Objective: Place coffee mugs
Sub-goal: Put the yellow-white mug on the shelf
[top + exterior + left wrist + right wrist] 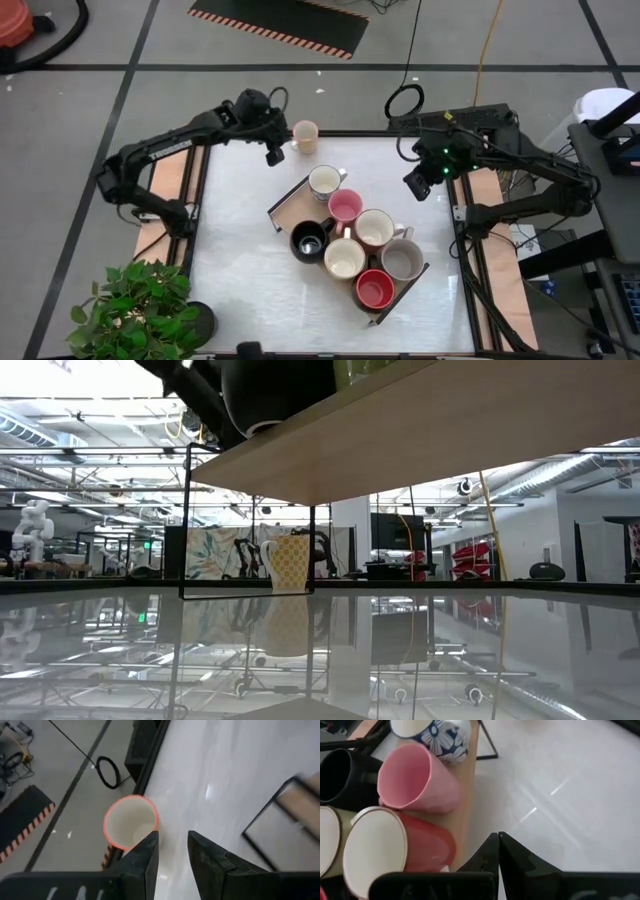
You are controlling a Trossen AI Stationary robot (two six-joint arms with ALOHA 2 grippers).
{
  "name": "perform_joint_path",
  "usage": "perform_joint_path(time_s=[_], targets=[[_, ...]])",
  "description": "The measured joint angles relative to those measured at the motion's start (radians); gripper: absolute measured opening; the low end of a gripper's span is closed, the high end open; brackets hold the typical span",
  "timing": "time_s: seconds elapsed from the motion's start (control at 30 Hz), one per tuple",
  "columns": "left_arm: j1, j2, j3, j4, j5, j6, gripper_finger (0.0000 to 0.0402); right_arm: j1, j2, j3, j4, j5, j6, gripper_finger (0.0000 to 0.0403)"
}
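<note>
Long wooden tray with black wire ends [290, 197] lies diagonally mid-table, seven round ceramic mugs [345, 258] packed on it in two rows. Eighth cream ceramic mug [305, 136] stands alone by the table's far edge, just beside left gripper [274, 154], well apart from tray.

pink mug [415, 780], black mug [308, 240], blue-flowered white mug [432, 731]

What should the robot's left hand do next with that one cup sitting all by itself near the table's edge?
Probably slide a little toward the lone cup and close on its rim. The left gripper hangs right beside it with its fingers parted and nothing between them, while seven mugs already sit on the wooden tray. The right gripper waits shut by the tray.
</note>
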Motion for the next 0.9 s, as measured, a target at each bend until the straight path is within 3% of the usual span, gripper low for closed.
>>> perform_joint_path(time_s=[0.23, 0.5, 0.6, 0.9], targets=[[0.009, 0.102, 0.0, 0.017, -0.005, 0.147, 0.0111, 0.047, -0.003, -0.039, 0.003, 0.0, 0.037, 0.0], [0.007, 0.181, 0.0, 0.045, -0.078, 0.255, 0.0117, 0.061, -0.003, -0.096, 0.047, 0.0, 0.037, 0.0], [0.005, 0.197, 0.0, 0.068, -0.073, 0.261, 0.0142, 0.061, -0.002, -0.111, 0.062, 0.0, 0.037, 0.0], [0.0, 0.26, 0.001, 0.134, -0.064, 0.169, 0.0266, 0.061, -0.003, -0.131, 0.082, 0.0, 0.036, 0.0]])
